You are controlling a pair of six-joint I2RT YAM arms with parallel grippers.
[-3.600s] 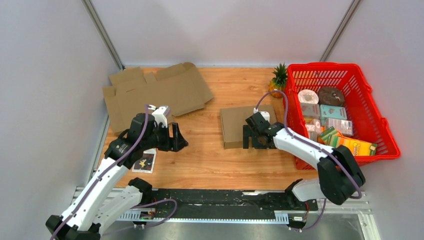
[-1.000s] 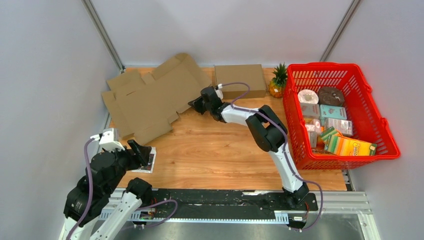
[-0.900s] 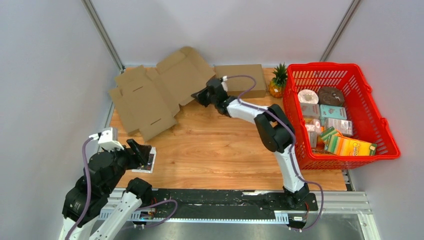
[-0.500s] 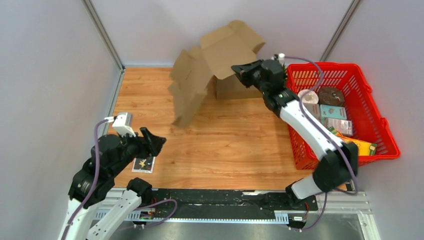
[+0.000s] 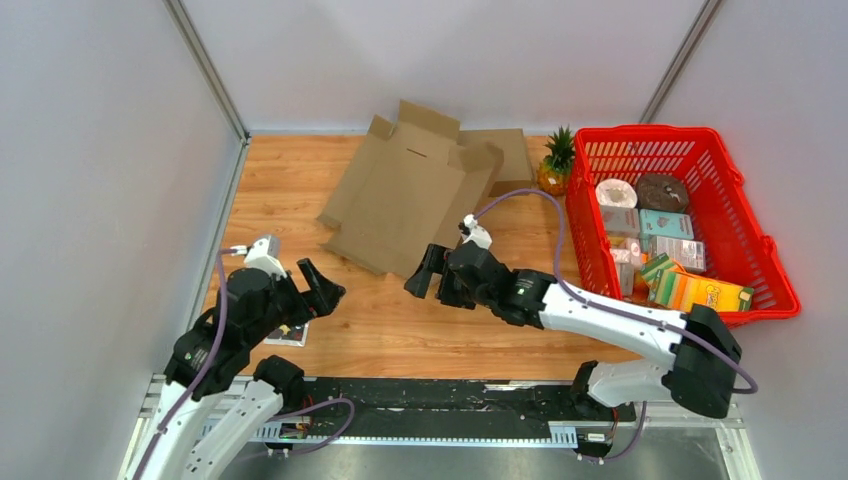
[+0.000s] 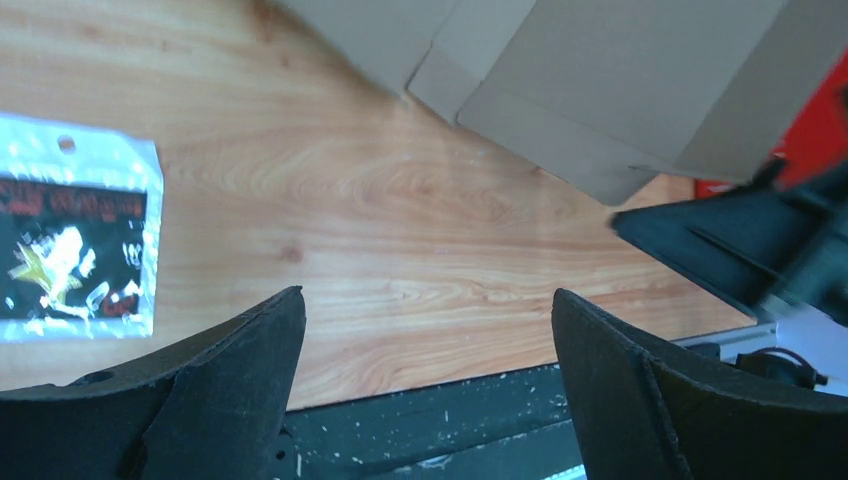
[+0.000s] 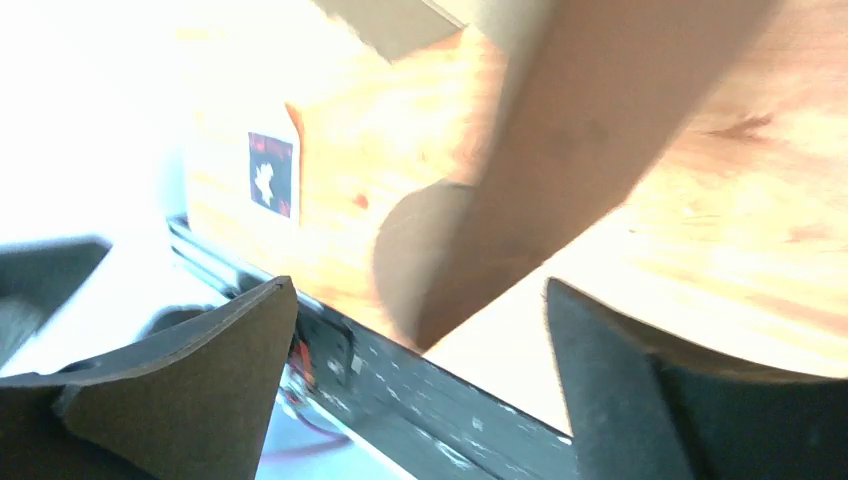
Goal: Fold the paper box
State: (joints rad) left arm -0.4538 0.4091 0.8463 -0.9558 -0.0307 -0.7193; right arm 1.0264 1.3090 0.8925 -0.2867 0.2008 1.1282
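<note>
An unfolded brown cardboard box blank [image 5: 405, 200] — matte, creased, with notched flaps — lay spread on the wood-grain bench [image 5: 480, 325], centre-rear, its far corner against a closed cardboard box [image 5: 512, 150]. The right end effector [image 5: 437, 280] sat at the blank's near edge, black fingers spread wide, clamping nothing. The left end effector [image 5: 322, 286] gaped wide too — empty, near a glossy plastic packet [image 5: 290, 330]. A red lattice basket [image 5: 690, 135] stood at the right.

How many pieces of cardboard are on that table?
2. A big unfolded sheet lies in the middle; a folded box sits behind it beside the pineapple, partly covered by it. Others could be hidden underneath.
</note>
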